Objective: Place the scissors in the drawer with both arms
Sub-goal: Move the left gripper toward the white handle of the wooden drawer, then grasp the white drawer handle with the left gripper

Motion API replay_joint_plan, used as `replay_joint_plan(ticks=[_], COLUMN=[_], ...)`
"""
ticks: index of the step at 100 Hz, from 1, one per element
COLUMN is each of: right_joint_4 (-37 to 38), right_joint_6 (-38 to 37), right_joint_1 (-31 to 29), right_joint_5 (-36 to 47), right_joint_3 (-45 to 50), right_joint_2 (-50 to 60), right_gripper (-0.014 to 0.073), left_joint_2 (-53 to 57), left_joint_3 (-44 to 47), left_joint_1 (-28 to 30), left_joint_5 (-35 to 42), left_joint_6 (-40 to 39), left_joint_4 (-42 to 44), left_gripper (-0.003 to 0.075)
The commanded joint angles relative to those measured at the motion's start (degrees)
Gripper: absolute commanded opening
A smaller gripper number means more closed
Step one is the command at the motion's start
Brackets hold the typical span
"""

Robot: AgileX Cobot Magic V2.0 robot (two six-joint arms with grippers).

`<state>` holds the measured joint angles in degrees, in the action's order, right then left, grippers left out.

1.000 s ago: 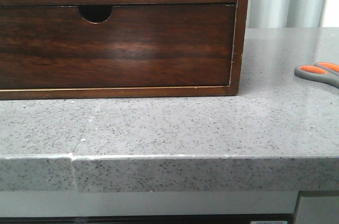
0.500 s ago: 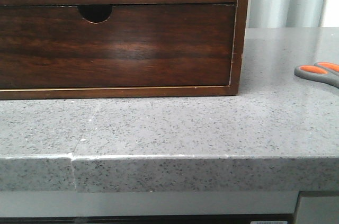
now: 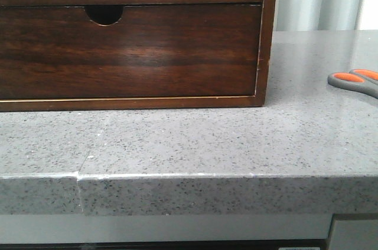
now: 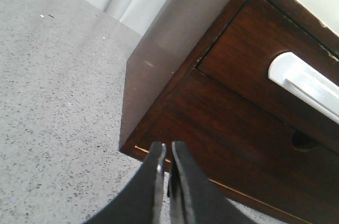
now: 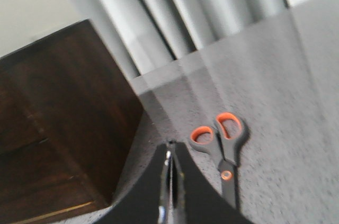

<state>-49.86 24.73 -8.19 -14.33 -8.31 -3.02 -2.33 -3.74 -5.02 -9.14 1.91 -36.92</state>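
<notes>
Above the counter, both claws (image 4: 165, 155) (image 5: 169, 152) seem pressed closed, holding nothing.

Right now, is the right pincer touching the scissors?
Apart. In the right wrist view the right pincer, closed and empty, sits beside the scissors, with grey counter showing between its tips and the orange loops.

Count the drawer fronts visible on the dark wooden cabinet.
2. The upper dark wood drawer with a white bar handle sits above the lower dark wood drawer with a half-round finger notch, which rests just over the cabinet base. Any higher ones lie out of view.
</notes>
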Motion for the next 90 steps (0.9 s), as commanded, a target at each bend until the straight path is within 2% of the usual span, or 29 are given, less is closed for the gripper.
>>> replay_joint_plan(ticks=[1, 7, 34, 47, 63, 73, 90], right_joint_4=[0.35, 0.35, 0.45, 0.45, 0.16, -2.22, -3.22], right_joint_6=[6.54, 8.69, 8.83, 8.83, 8.83, 8.83, 8.83], right_joint_1=[-0.34, -0.34, -0.34, -0.34, -0.34, -0.34, -0.34], right_joint_5=[-1.50, -2.74, -4.99, -4.97, -5.12, -5.53, -5.24], right_joint_3=[-4.72, -5.85, -6.45, -6.72, -6.72, -6.72, -6.72], right_joint_2=[-2.19, -2.82, -7.00, -8.20, -9.27, -10.12, -10.22], right_gripper=[-0.0057, -0.0057, -0.0049, 0.0020, 0.0153, 0.0208, 0.0223], left_joint_2=[-5.14, -8.30, -21.99, -25.44, -27.57, -29.17, -33.72], left_joint_3=[-4.23, -6.04, -13.24, -17.06, -18.86, -18.96, -19.11], left_joint_1=[-0.52, -0.52, -0.52, -0.68, -3.45, -5.90, -11.44], left_joint_5=[1.71, 0.92, -2.01, -6.80, -7.27, -7.27, -7.14], left_joint_6=[0.07, 0.07, 0.10, 3.27, 6.87, 6.99, 7.23], left_joint_4=[0.10, 0.25, 0.28, 0.28, -2.90, -10.22, -23.46], left_gripper=[-0.0020, -0.0020, -0.0018, -0.0018, -0.0011, 0.0069, 0.0312])
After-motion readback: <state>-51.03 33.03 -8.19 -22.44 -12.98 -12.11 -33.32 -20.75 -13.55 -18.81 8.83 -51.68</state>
